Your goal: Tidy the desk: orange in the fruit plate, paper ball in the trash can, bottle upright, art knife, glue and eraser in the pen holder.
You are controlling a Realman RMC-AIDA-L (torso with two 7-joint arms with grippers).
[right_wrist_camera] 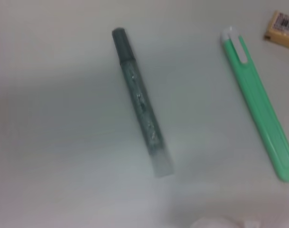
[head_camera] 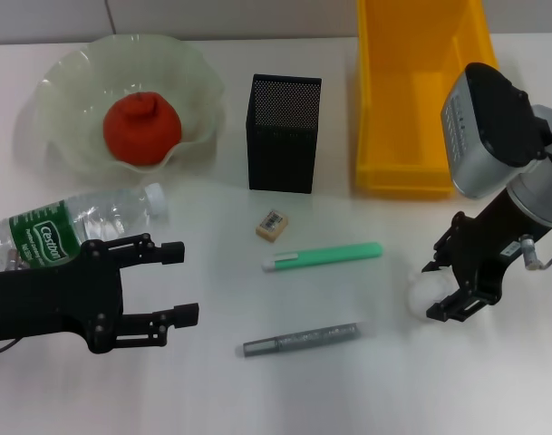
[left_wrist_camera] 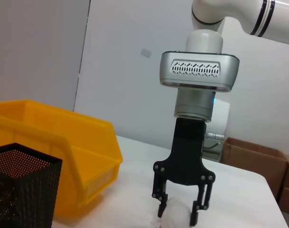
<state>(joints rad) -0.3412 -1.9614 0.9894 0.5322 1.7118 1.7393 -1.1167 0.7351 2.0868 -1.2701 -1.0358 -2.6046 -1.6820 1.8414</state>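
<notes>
Straddling paper ball (left_wrist_camera: 176, 214): right gripper (left_wrist_camera: 178, 209) fingers (left_wrist_camera: 197, 213)

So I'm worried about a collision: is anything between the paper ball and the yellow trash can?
Nothing visible. The right hand straddles the paper ball on the table, just in front of the trash can; the pen holder stands off to the side, and the bin looks open on top.
</notes>
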